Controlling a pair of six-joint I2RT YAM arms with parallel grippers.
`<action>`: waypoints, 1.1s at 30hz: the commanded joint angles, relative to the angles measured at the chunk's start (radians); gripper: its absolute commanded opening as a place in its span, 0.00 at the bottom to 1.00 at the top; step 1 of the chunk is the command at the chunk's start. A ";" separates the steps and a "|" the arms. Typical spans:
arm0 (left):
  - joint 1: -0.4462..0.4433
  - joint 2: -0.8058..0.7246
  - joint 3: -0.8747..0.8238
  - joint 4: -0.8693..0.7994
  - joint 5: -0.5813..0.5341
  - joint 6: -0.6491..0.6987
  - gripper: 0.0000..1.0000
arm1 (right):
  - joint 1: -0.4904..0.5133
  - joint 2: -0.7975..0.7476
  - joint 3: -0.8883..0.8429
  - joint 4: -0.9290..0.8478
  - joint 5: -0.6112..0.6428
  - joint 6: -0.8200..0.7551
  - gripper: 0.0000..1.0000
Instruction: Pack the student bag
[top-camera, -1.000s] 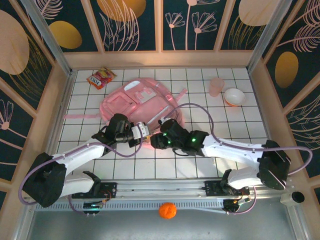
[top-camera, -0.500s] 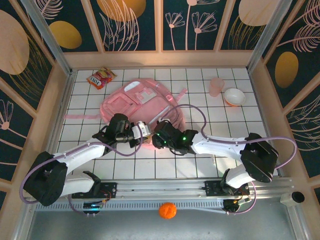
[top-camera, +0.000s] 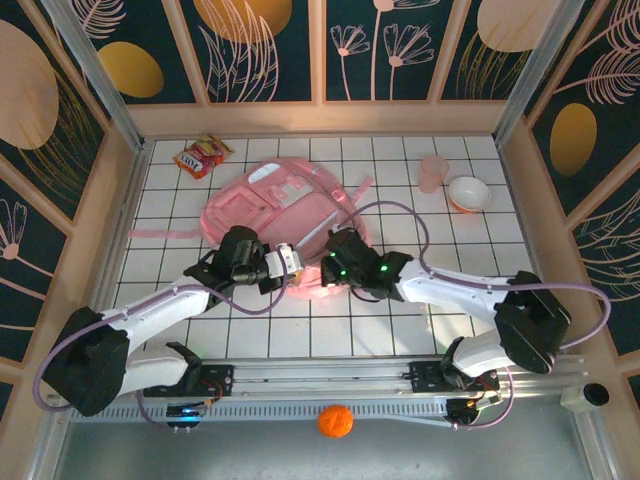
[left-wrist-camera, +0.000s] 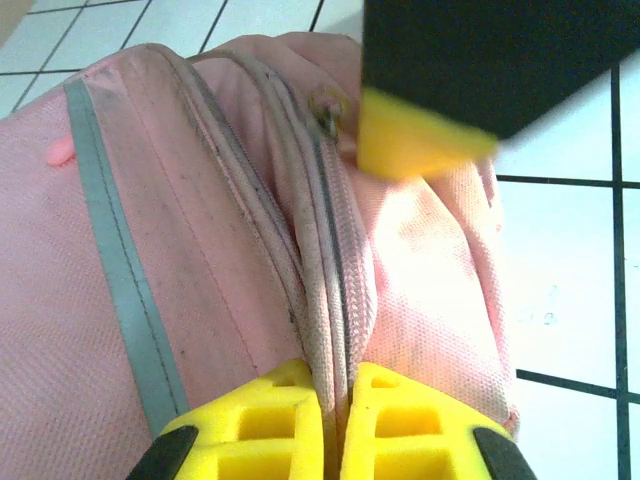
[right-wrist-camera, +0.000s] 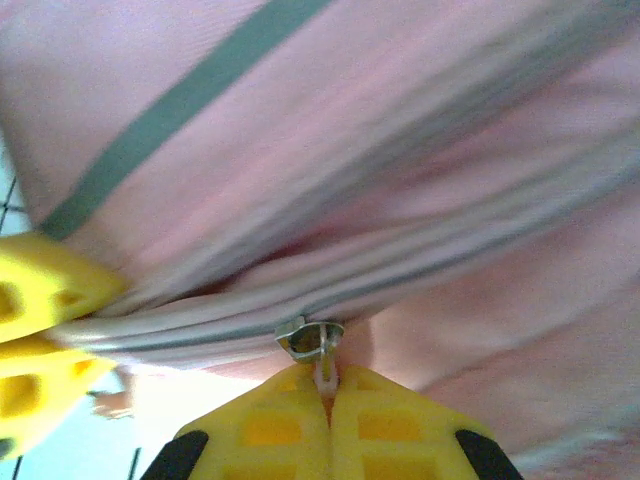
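From above, one bag (top-camera: 280, 200) is lying flat on the tiled table (top-camera: 480, 240), left of centre toward the far side. Two grippers are meeting at its near edge, too small there to read.

The left wrist view is giving the detail. The left gripper (left-wrist-camera: 340, 385) is pinching a fold of pink fabric along the zip (left-wrist-camera: 325, 230), jaws closed on it. One yellow finger (left-wrist-camera: 415, 140) of the other arm is sitting just past the seam.

The right wrist view is showing the right gripper (right-wrist-camera: 325, 385) clamped on the pull tab (right-wrist-camera: 322, 372), which is hanging from the slider (right-wrist-camera: 310, 337).

The top view is also taking in:
- one snack packet (top-camera: 203, 155), lying at the far left
- one pink cup (top-camera: 432, 172), standing just beside one bowl (top-camera: 468, 193) at the far right
- one orange ball (top-camera: 335, 421), sitting on the near ledge by the arm bases
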 joint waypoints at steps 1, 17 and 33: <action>0.006 -0.023 0.007 -0.089 -0.097 0.043 0.00 | -0.090 -0.067 -0.057 -0.083 0.023 -0.015 0.00; 0.006 -0.203 0.135 -0.184 -0.304 -0.722 0.69 | -0.083 -0.036 -0.064 0.053 -0.109 -0.107 0.00; 0.269 0.059 0.126 -0.224 -0.212 -1.333 0.69 | -0.007 0.038 -0.047 0.049 -0.084 -0.099 0.00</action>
